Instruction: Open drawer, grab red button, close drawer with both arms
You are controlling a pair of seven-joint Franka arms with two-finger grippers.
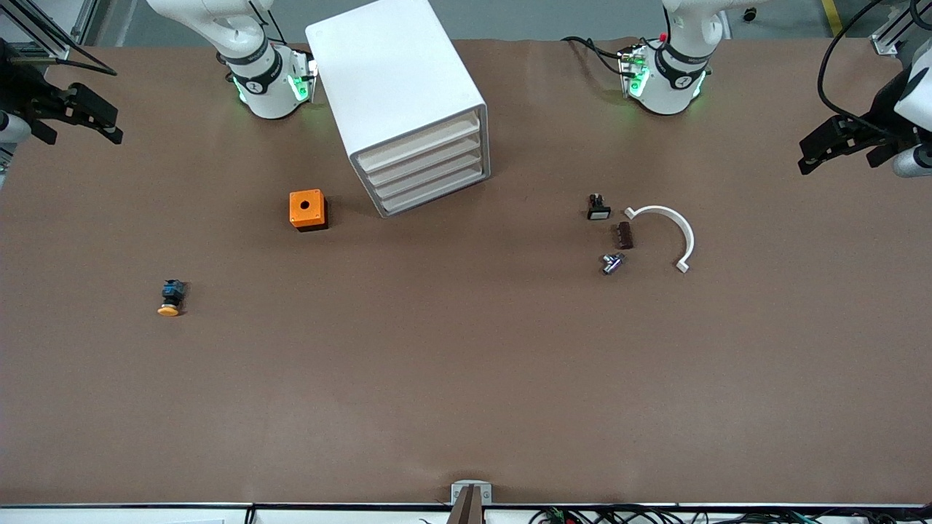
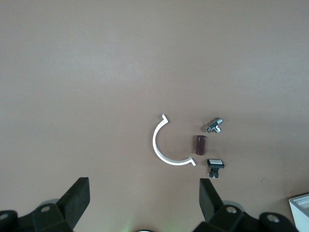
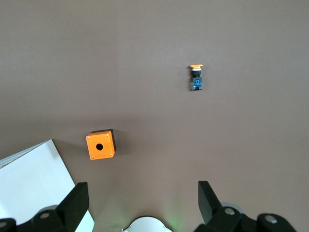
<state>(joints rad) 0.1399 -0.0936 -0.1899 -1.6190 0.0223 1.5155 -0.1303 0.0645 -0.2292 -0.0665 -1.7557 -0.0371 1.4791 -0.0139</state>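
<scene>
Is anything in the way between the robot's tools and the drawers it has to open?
Nothing visible is. The cabinet has all four drawers shut, with bare table in front of them. The left tool and right tool hang open at the table's two ends.

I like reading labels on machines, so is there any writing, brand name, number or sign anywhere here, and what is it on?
Nothing can be read as words.
Right arm's white base: small dark round marks on its black band, too small to read.
Left arm's white base: similar marks, too small to read.
White boxy cabinet, orange cube with a hole, yellow-capped push button: no writing shows.
</scene>
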